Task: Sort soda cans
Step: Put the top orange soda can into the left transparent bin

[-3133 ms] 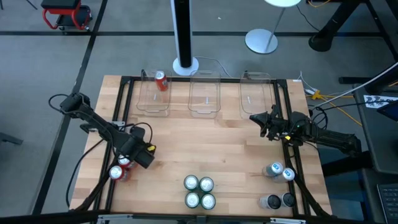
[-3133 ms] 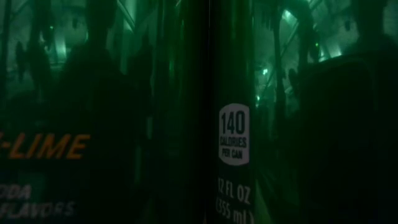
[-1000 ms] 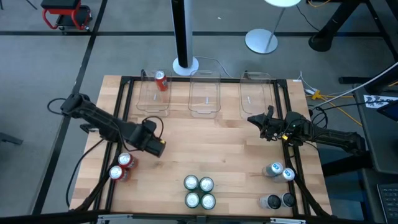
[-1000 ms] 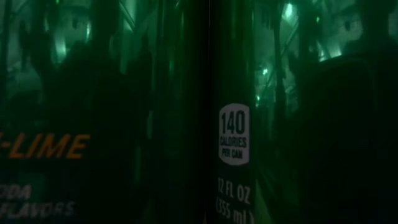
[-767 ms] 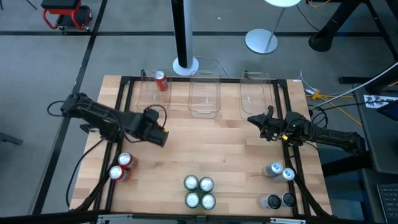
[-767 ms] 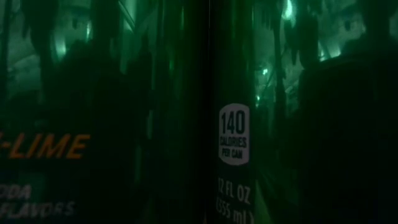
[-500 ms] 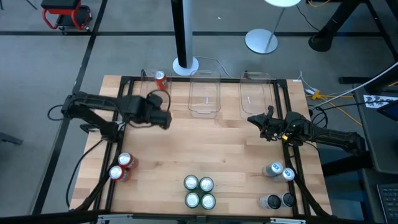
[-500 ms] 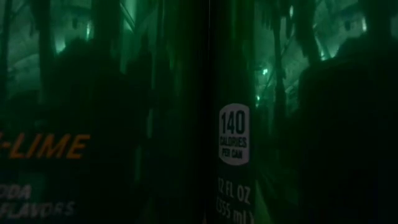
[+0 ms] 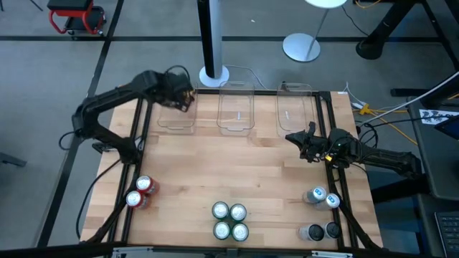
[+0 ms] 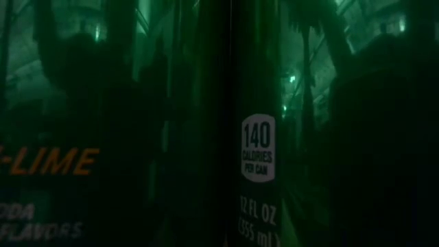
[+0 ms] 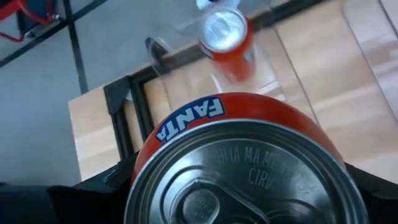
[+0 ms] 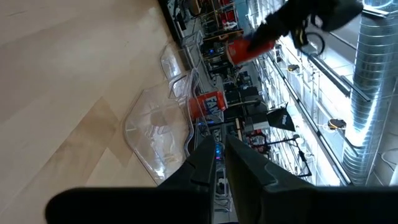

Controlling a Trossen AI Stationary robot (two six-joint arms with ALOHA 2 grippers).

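**Red can held over left bin**

A red can (image 11: 242, 168) is gripped by the left tool (image 9: 179, 93), held above the left bin (image 9: 176, 115), where another red can (image 11: 227, 37) already stands; colours are evidently being grouped by bin. Two red cans (image 9: 140, 192) remain on the table (image 9: 251, 165). The right tool (image 9: 305, 143) waits closed, empty, near the right bin (image 9: 295, 111).

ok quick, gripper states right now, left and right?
Left gripper: closed on a red Fanta can, held above the left clear bin.
Right gripper: closed, empty, near the right table edge.
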